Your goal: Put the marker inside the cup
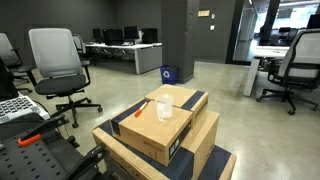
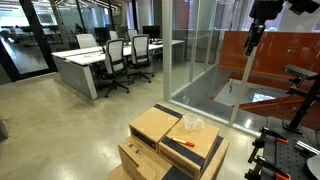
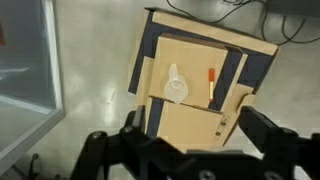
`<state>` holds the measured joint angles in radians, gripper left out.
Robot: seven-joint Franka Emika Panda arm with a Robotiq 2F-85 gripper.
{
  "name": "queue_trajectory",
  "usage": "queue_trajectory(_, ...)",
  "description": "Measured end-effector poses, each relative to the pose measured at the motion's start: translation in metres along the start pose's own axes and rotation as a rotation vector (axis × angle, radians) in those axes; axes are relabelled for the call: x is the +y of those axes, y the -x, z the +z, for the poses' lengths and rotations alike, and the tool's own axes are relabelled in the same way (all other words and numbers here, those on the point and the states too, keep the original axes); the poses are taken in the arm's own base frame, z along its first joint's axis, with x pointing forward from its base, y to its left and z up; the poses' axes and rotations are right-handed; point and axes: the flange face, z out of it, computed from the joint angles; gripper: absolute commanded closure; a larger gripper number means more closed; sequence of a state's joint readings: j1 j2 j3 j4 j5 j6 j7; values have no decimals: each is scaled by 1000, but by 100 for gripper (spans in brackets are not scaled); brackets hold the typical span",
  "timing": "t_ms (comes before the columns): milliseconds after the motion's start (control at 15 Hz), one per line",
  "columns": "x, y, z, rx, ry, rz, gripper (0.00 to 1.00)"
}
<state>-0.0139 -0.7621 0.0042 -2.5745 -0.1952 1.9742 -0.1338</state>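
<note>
Lying flat on the top cardboard box (image 1: 150, 128), one marker (image 1: 138, 111) sits near one upright cup (image 1: 163, 110), not touching it. One claw (image 3: 195, 150) hangs well above both, spread wide and holding nothing.

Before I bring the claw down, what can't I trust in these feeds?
Cup: clear and tiny in both exterior views; its rim is faint.
Marker: wrist view is blurred; cap end unreadable.
Claw: small, dark in an exterior view; height above the boxes unclear.
</note>
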Motion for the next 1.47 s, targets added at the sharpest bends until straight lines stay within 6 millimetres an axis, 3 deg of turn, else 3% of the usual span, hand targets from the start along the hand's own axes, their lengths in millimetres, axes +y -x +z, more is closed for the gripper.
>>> queue_trajectory(667, -7, 25, 6, -17, -1, -5, 0)
queue_trajectory(1467, -6, 23, 23, -51, -12, -6, 0)
